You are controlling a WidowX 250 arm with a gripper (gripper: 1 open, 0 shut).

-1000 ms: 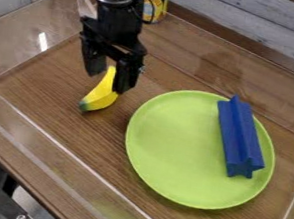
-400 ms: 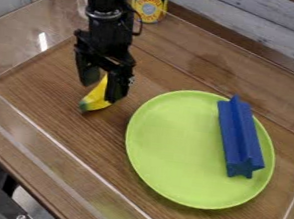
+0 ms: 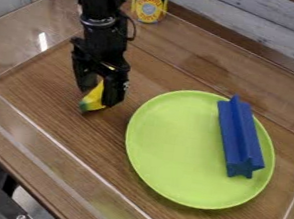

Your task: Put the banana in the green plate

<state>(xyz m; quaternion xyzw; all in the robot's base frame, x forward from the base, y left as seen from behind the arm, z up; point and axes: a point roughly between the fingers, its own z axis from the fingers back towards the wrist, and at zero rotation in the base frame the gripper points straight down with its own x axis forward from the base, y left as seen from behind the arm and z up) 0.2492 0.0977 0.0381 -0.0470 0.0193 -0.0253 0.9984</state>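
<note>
— What do we see in the green plate (image 3: 185, 152)?
— We see one thing in it: a long blue block (image 3: 240, 139). It lies near the plate's rim, on the side toward the right of the view, and its upper end reaches the rim. The plate is round and flat, of a bright lime colour, and it rests on the brown wooden table (image 3: 52, 135).
— And do we notice another container?
— Yes, a jar (image 3: 149, 1) stands at the top of the view. It looks like glass, and it has a yellow round mark on its front. What is inside, we cannot tell.
— Where is our banana (image 3: 92, 100)?
— It is on the table, outside the plate, to the left of it in our view. It is small and yellow, with a dark lower tip. The black gripper (image 3: 99, 83) covers its upper part from us.
— How is this gripper?
— We find it open, with its fingers low over the banana and around it. Whether they touch it, we cannot say.
</note>
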